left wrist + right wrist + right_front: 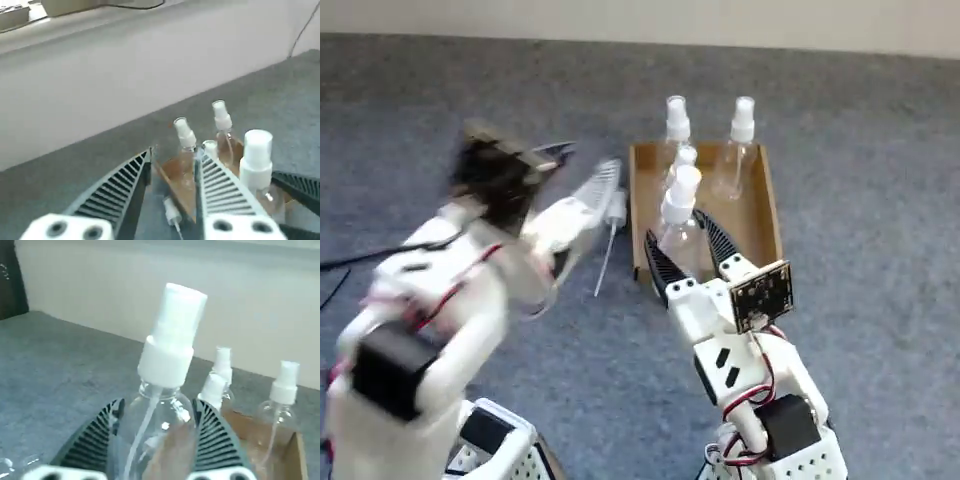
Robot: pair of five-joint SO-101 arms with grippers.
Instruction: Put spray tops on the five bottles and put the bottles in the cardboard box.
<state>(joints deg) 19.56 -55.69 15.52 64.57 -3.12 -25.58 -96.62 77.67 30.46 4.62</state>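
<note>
The cardboard box (768, 205) lies mid-table, and three capped clear bottles (677, 122) (741, 140) (684, 160) stand at its far end. My right gripper (674, 224) is shut on a fourth capped bottle (680, 205) at the box's near left corner. In the right wrist view the black fingers (210, 440) press both sides of this bottle (162, 425). My left gripper (595, 190) hangs open just left of the box, above a loose spray top (613, 212) lying on the carpet. The left wrist view shows that spray top (172, 216) between the spread fingers (220, 195).
Grey carpet covers the table, with free room to the left and right of the box. The box's left wall (175, 177) stands close to my left gripper. A pale wall runs along the far side.
</note>
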